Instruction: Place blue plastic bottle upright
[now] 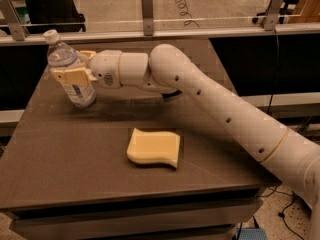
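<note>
Wavy yellow sponge (154,147) flat on dark bench (60,159), well apart from the fingers (70,75) at its far-left corner, nearer and rightward. Glass partition (215,14) behind them.

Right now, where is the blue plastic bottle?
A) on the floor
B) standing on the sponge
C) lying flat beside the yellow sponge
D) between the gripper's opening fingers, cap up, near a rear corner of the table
D: the gripper is opening around the blue plastic bottle near a rear corner of the table, cap uppermost and slightly tilted, well apart from the yellow sponge.
</note>
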Controlling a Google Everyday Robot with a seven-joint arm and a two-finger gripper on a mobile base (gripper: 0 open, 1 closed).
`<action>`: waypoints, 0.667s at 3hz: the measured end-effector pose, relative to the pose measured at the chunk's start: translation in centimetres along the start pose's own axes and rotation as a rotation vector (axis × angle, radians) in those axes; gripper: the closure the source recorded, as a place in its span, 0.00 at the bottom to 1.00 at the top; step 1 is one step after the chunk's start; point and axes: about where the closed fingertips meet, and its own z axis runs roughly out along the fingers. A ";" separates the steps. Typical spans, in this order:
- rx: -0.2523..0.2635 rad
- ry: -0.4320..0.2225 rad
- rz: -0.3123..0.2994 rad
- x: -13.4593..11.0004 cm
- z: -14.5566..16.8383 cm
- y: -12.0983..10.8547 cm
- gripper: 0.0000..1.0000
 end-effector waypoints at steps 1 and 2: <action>0.000 0.000 0.000 0.0 0.0 0.0 0.37; 0.000 0.000 0.000 0.1 0.0 0.0 0.14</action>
